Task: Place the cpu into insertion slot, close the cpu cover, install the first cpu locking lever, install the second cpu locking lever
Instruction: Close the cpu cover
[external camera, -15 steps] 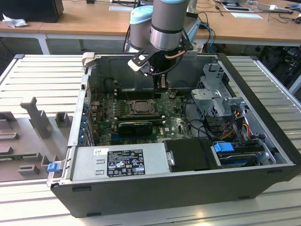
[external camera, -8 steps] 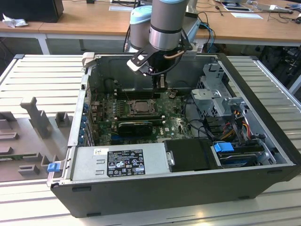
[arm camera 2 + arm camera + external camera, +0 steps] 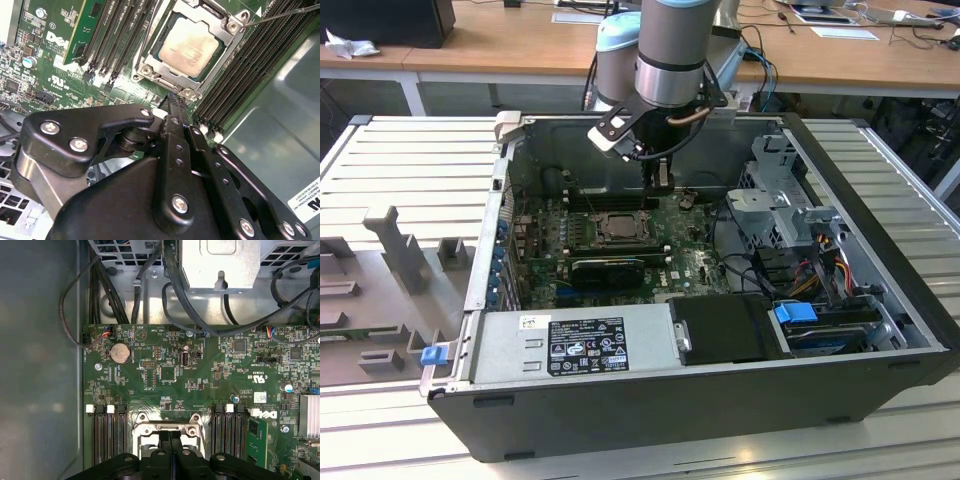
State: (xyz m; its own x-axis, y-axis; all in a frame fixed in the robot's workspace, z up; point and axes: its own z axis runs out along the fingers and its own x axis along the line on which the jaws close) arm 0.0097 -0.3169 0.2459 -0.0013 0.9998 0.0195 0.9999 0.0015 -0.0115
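Observation:
The cpu (image 3: pixel 190 45), a pale silvery-beige square, lies in the insertion slot (image 3: pixel 617 229) on the green motherboard (image 3: pixel 200 375). The cpu cover (image 3: pixel 152 65), a silvery metal frame, lies flat around it. A thin metal lever (image 3: pixel 280 15) runs past the cover's far corner. My gripper (image 3: pixel 174 102) is shut, with nothing visible between the fingers. Its tip hovers at the edge of the cover frame (image 3: pixel 170 429), just off the chip. In the exterior view the gripper (image 3: pixel 660 183) hangs inside the case, just behind the socket.
Black memory slots (image 3: pixel 260 65) flank the socket on both sides. A grey drive cage (image 3: pixel 790 200) and cables (image 3: pixel 175 290) crowd the exterior view's right. The power supply (image 3: pixel 575 345) lies at the front. The dark case wall (image 3: pixel 280 130) is close behind the gripper.

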